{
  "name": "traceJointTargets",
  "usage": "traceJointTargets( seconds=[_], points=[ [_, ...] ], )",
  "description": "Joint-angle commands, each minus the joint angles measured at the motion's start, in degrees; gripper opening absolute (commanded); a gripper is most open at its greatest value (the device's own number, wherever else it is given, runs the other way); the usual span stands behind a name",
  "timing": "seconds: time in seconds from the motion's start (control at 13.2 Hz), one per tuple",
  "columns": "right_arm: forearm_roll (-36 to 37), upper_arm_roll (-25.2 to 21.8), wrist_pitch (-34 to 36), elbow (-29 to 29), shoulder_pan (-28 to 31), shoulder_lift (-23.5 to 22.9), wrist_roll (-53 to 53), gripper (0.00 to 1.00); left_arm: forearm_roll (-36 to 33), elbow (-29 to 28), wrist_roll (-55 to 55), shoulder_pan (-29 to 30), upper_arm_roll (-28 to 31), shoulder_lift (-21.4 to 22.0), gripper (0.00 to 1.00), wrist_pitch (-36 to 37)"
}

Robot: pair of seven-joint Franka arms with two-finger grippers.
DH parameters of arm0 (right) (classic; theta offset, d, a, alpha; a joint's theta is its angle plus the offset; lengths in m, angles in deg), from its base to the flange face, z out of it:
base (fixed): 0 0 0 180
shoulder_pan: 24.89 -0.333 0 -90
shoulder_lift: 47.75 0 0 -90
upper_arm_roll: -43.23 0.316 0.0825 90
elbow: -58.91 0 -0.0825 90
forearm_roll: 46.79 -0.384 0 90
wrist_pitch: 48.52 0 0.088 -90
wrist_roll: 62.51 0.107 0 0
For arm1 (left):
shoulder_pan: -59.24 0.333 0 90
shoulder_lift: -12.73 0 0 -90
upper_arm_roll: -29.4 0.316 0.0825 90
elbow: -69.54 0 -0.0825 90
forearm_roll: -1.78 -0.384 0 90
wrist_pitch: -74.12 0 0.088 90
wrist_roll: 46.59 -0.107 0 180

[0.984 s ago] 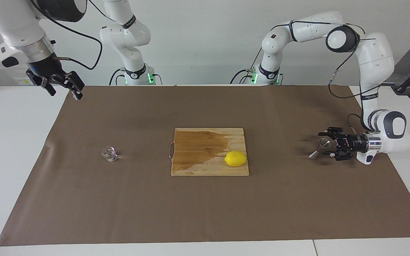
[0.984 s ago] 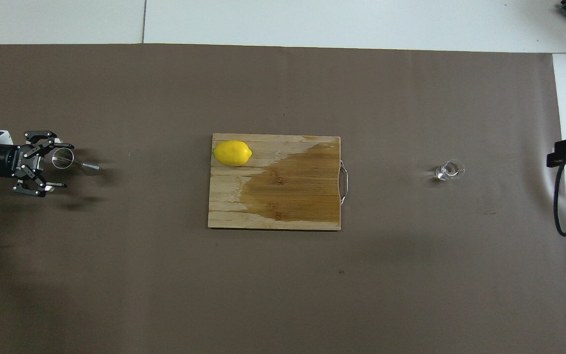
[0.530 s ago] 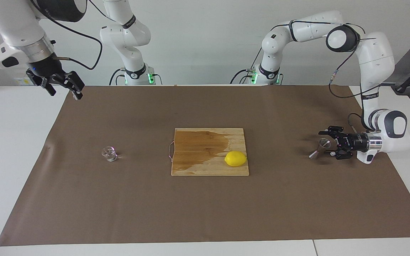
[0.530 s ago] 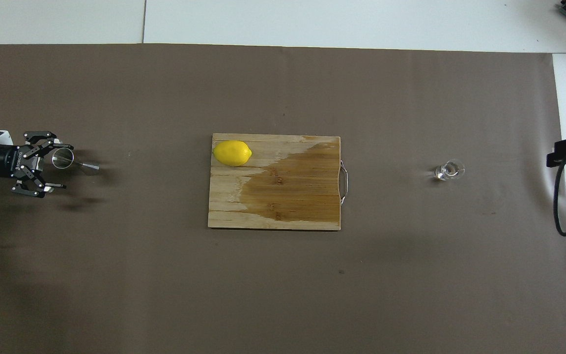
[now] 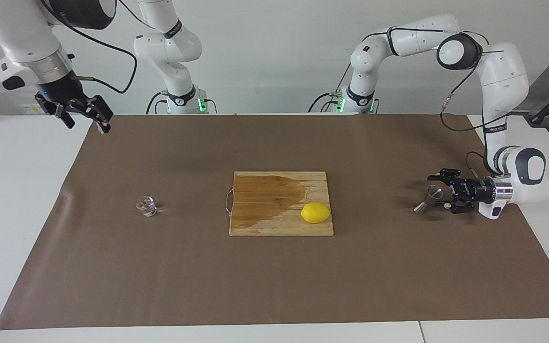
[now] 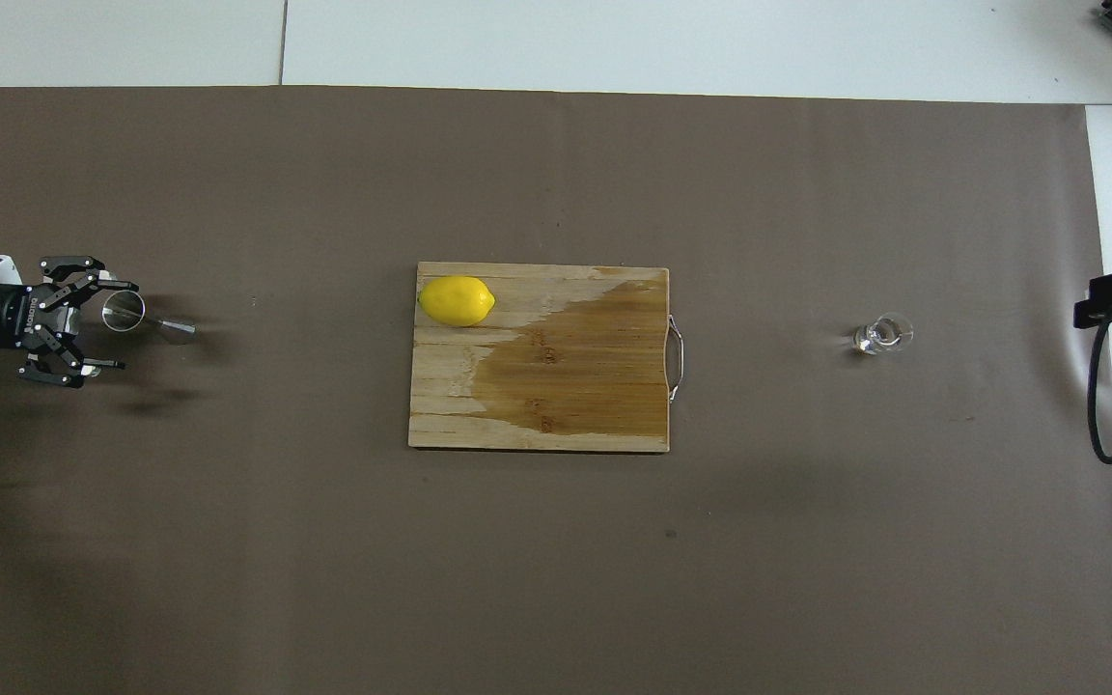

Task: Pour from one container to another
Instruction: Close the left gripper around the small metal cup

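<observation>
The tiny clear glass cup (image 5: 147, 206) (image 6: 882, 335) stands on the brown mat toward the right arm's end of the table. At the left arm's end the steel jigger (image 5: 426, 200) (image 6: 152, 323) rests on the mat. My left gripper (image 5: 435, 192) (image 6: 128, 325) lies level and low, open, with the jigger's wide top just at its fingertips; I see no grip on it. Raised high over the mat's edge at the right arm's end, my right gripper (image 5: 87, 125) is open and holds nothing.
A wooden cutting board (image 5: 265, 224) (image 6: 440, 405) with a dark wet patch lies mid-table, a lemon (image 5: 315, 212) (image 6: 457, 300) on one corner. A black cable (image 6: 1097, 415) hangs at the right arm's end.
My left gripper has barely moved, still open. The jigger, cup and right arm have not moved.
</observation>
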Motion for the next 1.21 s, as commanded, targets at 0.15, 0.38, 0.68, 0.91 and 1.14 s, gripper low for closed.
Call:
traceJointTargets(
  seconds=[0.15,0.38,0.68,0.91,1.14],
  points=[
    [-0.18,0.53,0.55,-0.04,0.67,0.52,0.82,1.00,0.69,-1.48,-0.93,0.28,-0.06,1.18,1.00,0.57],
    [-0.18,0.53,0.55,-0.05,0.67,0.52,0.82,1.00,0.69,-1.66,-1.11,0.20,-0.06,1.18,1.00,0.48],
    [-0.18,0.53,0.55,-0.04,0.67,0.52,0.82,1.00,0.60,-1.84,-2.51,-0.07,-0.06,1.18,1.00,0.48],
    [-0.18,0.53,0.55,-0.05,0.67,0.52,0.82,1.00,0.60,-1.84,-2.69,-0.15,-0.15,1.18,1.00,0.39],
    [-0.18,0.53,0.55,-0.13,0.67,0.52,0.90,1.00,0.52,-1.84,-2.60,-0.24,-0.15,1.18,1.00,-0.14]
  ],
)
